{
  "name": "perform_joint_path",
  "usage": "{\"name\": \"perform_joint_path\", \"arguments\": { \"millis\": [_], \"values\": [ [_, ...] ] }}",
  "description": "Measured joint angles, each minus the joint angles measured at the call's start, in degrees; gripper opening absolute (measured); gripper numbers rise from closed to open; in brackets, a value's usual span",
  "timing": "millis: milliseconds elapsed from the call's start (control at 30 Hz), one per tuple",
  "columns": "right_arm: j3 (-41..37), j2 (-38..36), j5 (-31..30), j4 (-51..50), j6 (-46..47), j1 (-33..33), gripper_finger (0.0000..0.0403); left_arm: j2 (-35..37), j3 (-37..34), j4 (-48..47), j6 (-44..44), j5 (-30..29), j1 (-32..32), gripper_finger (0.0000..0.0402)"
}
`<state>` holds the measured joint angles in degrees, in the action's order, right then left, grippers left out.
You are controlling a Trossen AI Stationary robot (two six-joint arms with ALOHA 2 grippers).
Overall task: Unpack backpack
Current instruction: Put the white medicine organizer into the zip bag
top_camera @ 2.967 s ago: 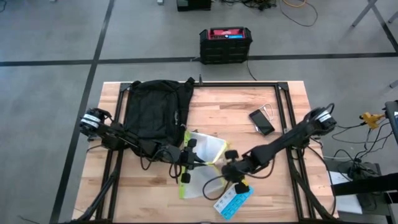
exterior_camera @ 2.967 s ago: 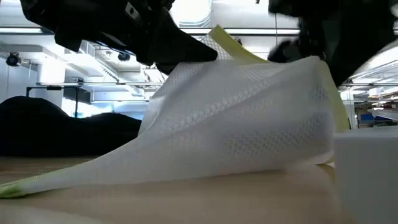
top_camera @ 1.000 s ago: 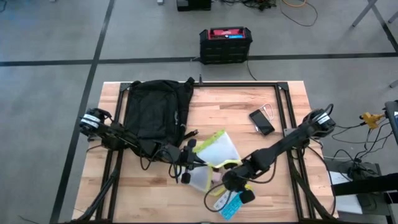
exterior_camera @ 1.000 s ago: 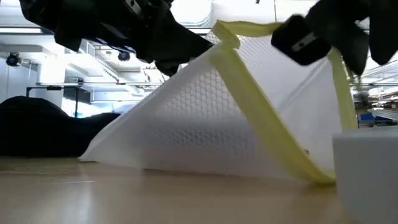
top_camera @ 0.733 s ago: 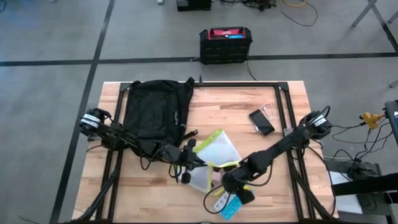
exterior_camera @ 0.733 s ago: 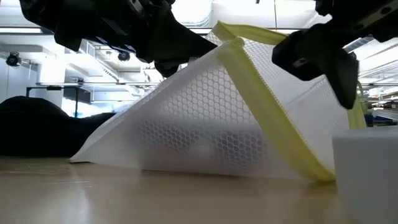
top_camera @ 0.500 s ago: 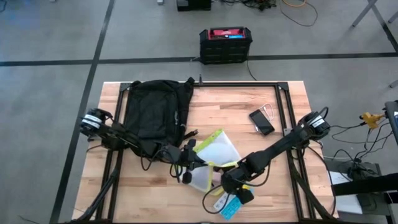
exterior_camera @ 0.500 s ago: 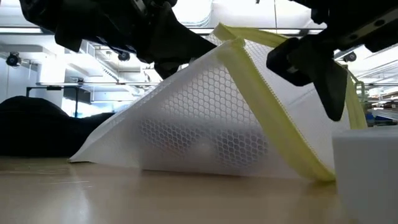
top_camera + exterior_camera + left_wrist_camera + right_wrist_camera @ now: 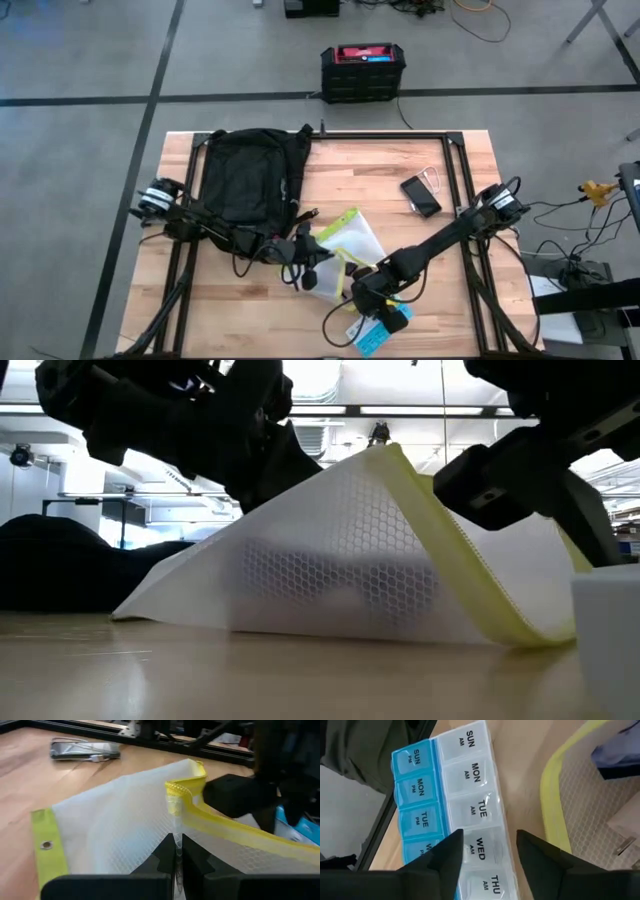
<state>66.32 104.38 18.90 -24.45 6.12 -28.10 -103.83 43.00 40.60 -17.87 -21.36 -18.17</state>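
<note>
The black backpack lies flat at the table's far left, a dark mound in the low view. A white mesh pouch with a yellow zip edge stands tented at mid-table, its lower edge on the wood. My left gripper is shut on it. My right gripper hangs open just right of the pouch, above a blue-and-clear weekly pill organizer that lies flat near the front edge. Small items show dimly inside the pouch. My left gripper pinches the pouch's mesh wall between its two fingers, just below the end of the yellow zip edge. The fingers come nearly level from the table's left. That end of the pouch is held up, and its opposite edge rests on the table.
A phone with a cable lies at the far right of the table. A black-and-red box stands on the floor behind the table. Black frame rails run along the table's sides and back. Bare wood shows at the near left.
My right gripper has gone down and a little toward the pill organizer. The yellow zip edge still runs across to it. The pouch's raised peak has sunk lower, still held up by my left gripper, with its bottom edge staying on the table.
</note>
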Motion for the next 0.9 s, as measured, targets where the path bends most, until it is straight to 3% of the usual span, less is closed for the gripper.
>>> {"name": "perform_joint_path", "arguments": {
  "millis": [333, 500, 700, 900],
  "values": [
    [0.0, 0.0, 1.0, -0.1, 0.8, 0.0, 0.0008, 0.0, 0.0, -0.9, -1.2, -0.7, 0.1, 0.0],
    [0.9, 0.0, -0.9, -2.7, 0.4, 0.6, 0.0014, 0.0, 0.0, -1.0, -1.2, -0.7, 0.1, 0.0],
    [4.3, -1.3, -13.4, -15.5, 0.5, 0.5, 0.0003, 0.0, 0.0, -1.2, -1.2, -0.8, 0.1, 0.0],
    [4.6, -3.8, -13.2, -14.6, 6.5, -2.9, 0.0003, 0.0, 0.0, -2.3, -0.7, -0.8, 0.1, 0.0]
  ]
}}
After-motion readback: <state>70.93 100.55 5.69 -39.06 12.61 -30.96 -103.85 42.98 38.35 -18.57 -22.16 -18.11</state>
